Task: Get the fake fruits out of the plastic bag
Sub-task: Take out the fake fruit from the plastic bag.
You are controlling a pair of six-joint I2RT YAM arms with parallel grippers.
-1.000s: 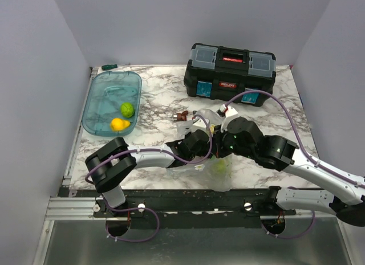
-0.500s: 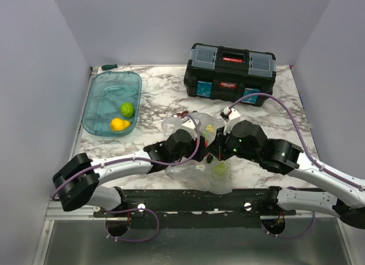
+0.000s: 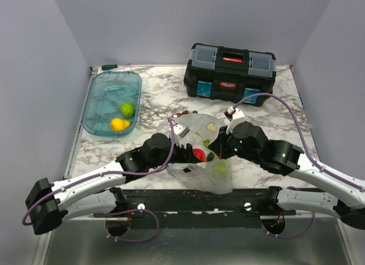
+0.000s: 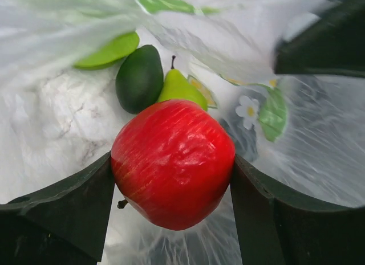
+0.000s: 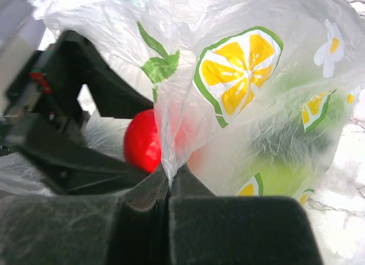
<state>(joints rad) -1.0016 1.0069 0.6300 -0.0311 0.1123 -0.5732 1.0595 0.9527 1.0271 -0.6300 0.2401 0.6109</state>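
My left gripper [image 3: 193, 153] is shut on a glossy red apple [image 4: 173, 162], held at the mouth of the clear plastic bag [image 3: 199, 128]. The apple also shows in the top view [image 3: 198, 155] and in the right wrist view [image 5: 142, 141]. Behind it in the bag lie a dark green elongated fruit [image 4: 140, 78] and a lime-green pear [image 4: 181, 88]. My right gripper [image 5: 170, 182] is shut on a pinched fold of the bag [image 5: 239, 77], which has lemon and flower prints. A lime-green fruit [image 3: 219, 168] shows through the bag near the table's front edge.
A translucent teal tub [image 3: 102, 94] at the back left holds a green fruit [image 3: 127, 109] and a yellow fruit [image 3: 118, 125]. A black toolbox [image 3: 231, 73] stands at the back right. Small brown hardware bits [image 3: 181, 113] lie behind the bag.
My left arm has drawn back toward the left and near edge, bringing the red apple out to the bag's mouth. My right gripper has stayed pinched on the bag.
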